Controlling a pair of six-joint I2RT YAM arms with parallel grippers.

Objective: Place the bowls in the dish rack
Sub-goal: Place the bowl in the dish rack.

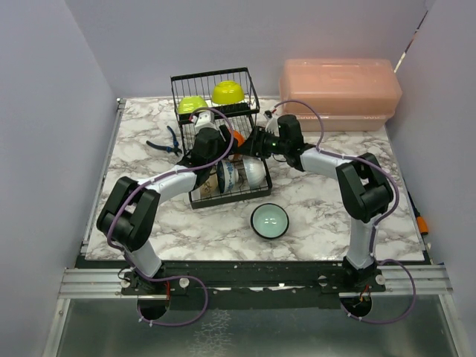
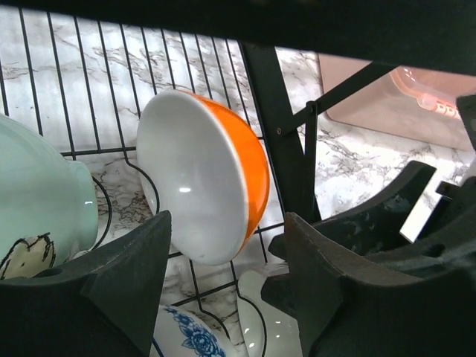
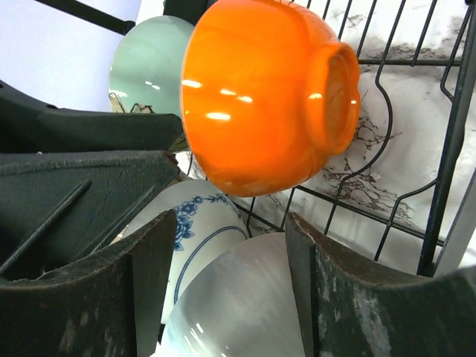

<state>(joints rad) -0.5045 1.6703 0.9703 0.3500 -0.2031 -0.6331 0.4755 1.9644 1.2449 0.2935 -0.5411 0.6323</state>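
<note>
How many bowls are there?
7. Two yellow-green bowls on the top shelf of the rack; orange bowl, pale green bowl, blue-flowered bowl and white bowl lower in it; teal bowl on the table. More may be hidden.

In the rack [image 1: 212, 76] the lower tier is tight: the left gripper [image 2: 227, 216] is in from the left and the right gripper [image 3: 230, 217] from the right, with the orange bowl [image 2: 204, 175] on edge between them. A green bowl [image 2: 37, 193] stands just beside it, a blue bowl [image 3: 195, 223] and a white bowl [image 3: 238, 305] fill the slots nearer the front, and a post [image 2: 271, 126] stands close by. The top shelf [image 1: 251, 104], with two yellow bowls [image 1: 228, 92], roofs it. Bare table [image 1: 327, 216] lies in front, save a teal bowl [image 1: 269, 221]; pliers [image 1: 169, 141] lie left, a box [image 1: 338, 93] behind right
</note>
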